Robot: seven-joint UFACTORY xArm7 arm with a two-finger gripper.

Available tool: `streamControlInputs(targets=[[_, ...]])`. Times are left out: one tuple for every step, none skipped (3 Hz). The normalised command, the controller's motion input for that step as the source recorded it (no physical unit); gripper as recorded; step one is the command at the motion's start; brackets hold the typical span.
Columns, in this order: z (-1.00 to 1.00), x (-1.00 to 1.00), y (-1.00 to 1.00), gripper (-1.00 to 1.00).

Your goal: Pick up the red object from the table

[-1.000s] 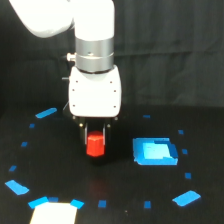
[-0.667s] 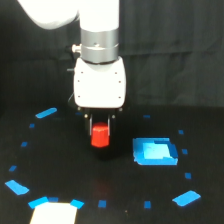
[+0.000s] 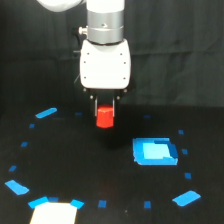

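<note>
Above the black table (image 3: 70, 165), dead centre of the exterior view, hangs the white arm (image 3: 105, 60), and its gripper (image 3: 105, 111) has the red object (image 3: 105, 117) pinched between two thin dark fingers (image 3: 95, 107). The little red block sits upright, its top tucked between the fingertips, its lower half showing below them. It looks to be clear of the tabletop, with dark surface visible beneath it, though the blur makes the gap hard to judge. Down towards the exterior view's right, well apart from the block, lies the blue tray (image 3: 155, 152), flat on the table. Blue tape marks (image 3: 46, 113) and scraps dot the surface in a loose ring around the scene: one at the left behind the gripper, more along the near edge. At the bottom left sits a pale rectangular patch (image 3: 54, 213) with blue at its top corners.
</note>
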Motion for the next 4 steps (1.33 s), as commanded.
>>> streamControlInputs(targets=[[1.00, -0.45, -0.37, -1.00], [1.00, 0.07, -0.55, -1.00], [0.20, -0.63, -0.11, -1.00], [0.45, -0.20, -0.49, -1.00]])
